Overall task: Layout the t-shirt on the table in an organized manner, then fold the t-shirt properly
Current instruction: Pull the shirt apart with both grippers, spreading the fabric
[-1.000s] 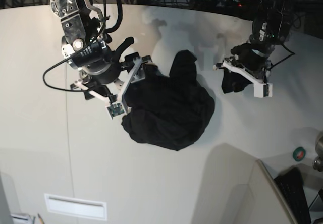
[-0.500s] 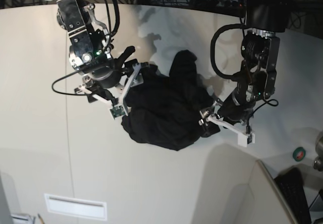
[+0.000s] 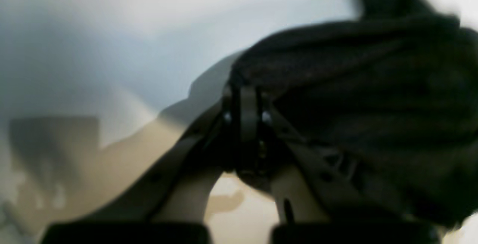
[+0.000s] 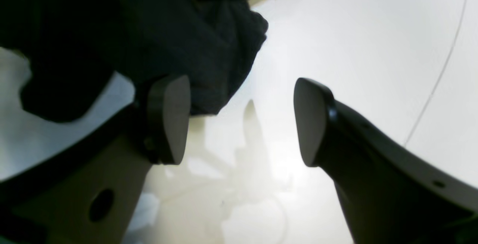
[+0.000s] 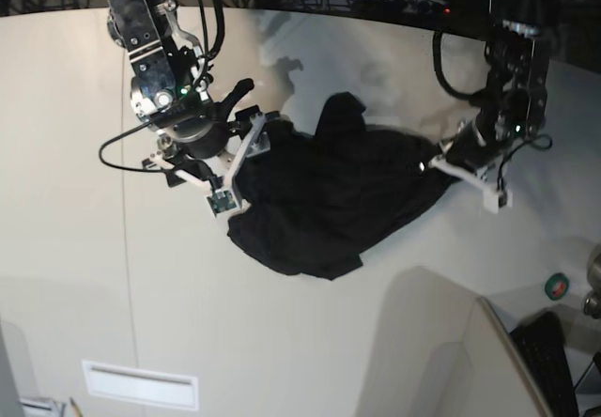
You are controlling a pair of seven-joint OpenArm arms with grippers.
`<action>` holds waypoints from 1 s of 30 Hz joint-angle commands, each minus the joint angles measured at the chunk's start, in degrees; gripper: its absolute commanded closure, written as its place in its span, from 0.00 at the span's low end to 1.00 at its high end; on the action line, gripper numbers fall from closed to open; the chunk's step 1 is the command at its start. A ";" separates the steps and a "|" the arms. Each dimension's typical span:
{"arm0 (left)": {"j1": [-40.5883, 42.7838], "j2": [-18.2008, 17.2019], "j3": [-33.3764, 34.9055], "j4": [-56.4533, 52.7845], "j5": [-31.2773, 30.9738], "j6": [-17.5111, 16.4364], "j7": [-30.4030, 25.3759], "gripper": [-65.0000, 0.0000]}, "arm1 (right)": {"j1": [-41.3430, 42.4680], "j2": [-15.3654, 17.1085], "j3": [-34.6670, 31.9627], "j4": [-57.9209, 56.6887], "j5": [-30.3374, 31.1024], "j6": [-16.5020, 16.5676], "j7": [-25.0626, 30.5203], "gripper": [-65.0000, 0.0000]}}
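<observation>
The left hand (image 3: 244,113) is pinching a fold at the edge of the large black fabric t-shirt (image 5: 329,201), its two dark fingers (image 3: 248,105) pressed tightly together with cloth bunched around them; in the base view this hand (image 5: 441,162) is sitting at the shirt's edge on that view's right, where the fabric is stretching out into a drawn point. The right hand (image 4: 239,120) is standing wide open, its two rounded dark pads (image 4: 168,119) well apart with nothing between them, and one pad is lying just beside a hanging lump of the black cloth. In the base view that hand (image 5: 225,168) is resting at the shirt's opposite edge. The shirt is lying crumpled in a rumpled heap near the middle of the off-white smooth tabletop (image 5: 66,248), with one dark lobe poking toward the far side. A thin straight seam line (image 5: 129,248) is running across the tabletop beside the right arm.
</observation>
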 commanded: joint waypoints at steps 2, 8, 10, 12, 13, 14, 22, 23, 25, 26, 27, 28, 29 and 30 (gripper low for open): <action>4.42 -0.38 -2.78 4.10 -0.49 -0.71 -0.68 1.00 | 0.07 -0.27 0.04 1.23 0.23 0.10 3.50 0.37; 16.38 -0.20 -8.23 11.04 -0.49 -0.80 -0.85 1.00 | -0.72 -0.27 -2.78 1.14 2.60 0.10 5.61 0.37; 18.49 -0.20 -8.84 11.75 -0.40 -0.80 -0.94 1.00 | -0.28 0.88 -4.53 0.70 5.50 0.18 5.61 0.36; 19.37 -0.12 -9.11 11.66 -0.40 -0.80 -0.94 1.00 | 1.39 1.76 -6.91 -1.32 9.20 0.18 5.61 0.36; 19.54 -0.12 -8.93 11.57 -0.40 -0.80 -1.03 1.00 | 2.44 2.11 -7.61 -2.64 10.60 0.18 5.61 0.36; 19.54 -0.12 -8.84 11.48 -0.40 -0.80 -1.03 1.00 | 3.85 2.20 -8.40 -4.57 11.66 0.18 5.61 0.36; 19.10 -0.12 -8.84 11.92 -0.40 -0.80 -0.85 1.00 | 13.61 2.28 -10.86 -21.10 20.36 0.18 11.68 0.37; 19.10 -0.12 -8.84 11.92 -0.40 -0.80 -0.85 1.00 | 13.87 2.37 -10.86 -21.98 20.89 0.18 11.68 0.39; 19.10 -0.12 -8.84 12.01 -0.40 -0.80 -0.85 1.00 | 12.55 3.43 -10.86 -20.31 22.47 0.18 11.68 0.57; 19.02 -0.12 -8.76 12.01 -0.40 -0.80 -0.94 1.00 | 11.32 4.57 -10.86 -18.20 23.79 0.18 11.68 0.71; 18.40 -0.12 -8.58 12.01 -0.40 -0.80 -0.94 1.00 | 10.09 5.45 -10.86 -16.00 25.37 0.18 11.68 0.89; 17.43 -0.03 -8.40 12.01 -0.40 -0.80 -0.77 1.00 | 9.03 6.15 -10.51 -13.98 27.04 0.18 11.68 1.00; 16.56 -0.03 -8.40 11.83 -0.40 -0.80 -0.77 1.00 | 8.07 6.59 -10.25 -12.48 28.10 0.10 11.68 1.00; 15.68 -0.03 -8.40 11.83 -0.40 -0.80 -0.77 1.00 | 7.36 7.21 -9.11 -11.25 28.89 0.01 11.68 1.00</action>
